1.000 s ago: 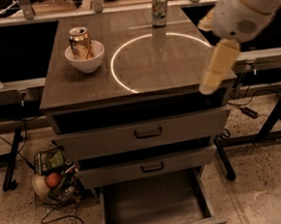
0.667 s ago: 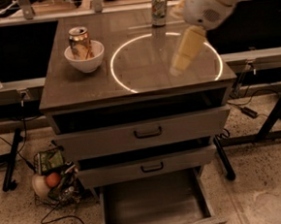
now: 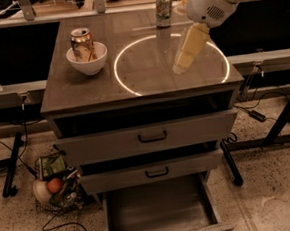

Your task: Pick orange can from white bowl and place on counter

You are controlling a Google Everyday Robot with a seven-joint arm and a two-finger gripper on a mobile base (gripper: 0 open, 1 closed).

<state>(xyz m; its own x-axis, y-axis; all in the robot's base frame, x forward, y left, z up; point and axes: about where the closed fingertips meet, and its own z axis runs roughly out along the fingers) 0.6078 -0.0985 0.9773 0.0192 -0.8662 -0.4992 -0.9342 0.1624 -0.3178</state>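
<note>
The orange can [image 3: 82, 43] stands tilted in the white bowl [image 3: 87, 60] at the back left of the counter [image 3: 93, 89]. My gripper [image 3: 182, 64] hangs from the white arm at the upper right. It is above the right half of the glowing white ring [image 3: 133, 88], well to the right of the bowl and apart from it. It holds nothing that I can see.
A pale green-and-white can [image 3: 163, 8] stands at the counter's back edge, just left of the arm. The bottom drawer [image 3: 160, 209] is pulled open below the counter. A bag of items [image 3: 54, 182] and cables lie on the floor at the left.
My gripper has moved left from beyond the counter's right edge to above the ring's right half. The can and bowl have not moved.
</note>
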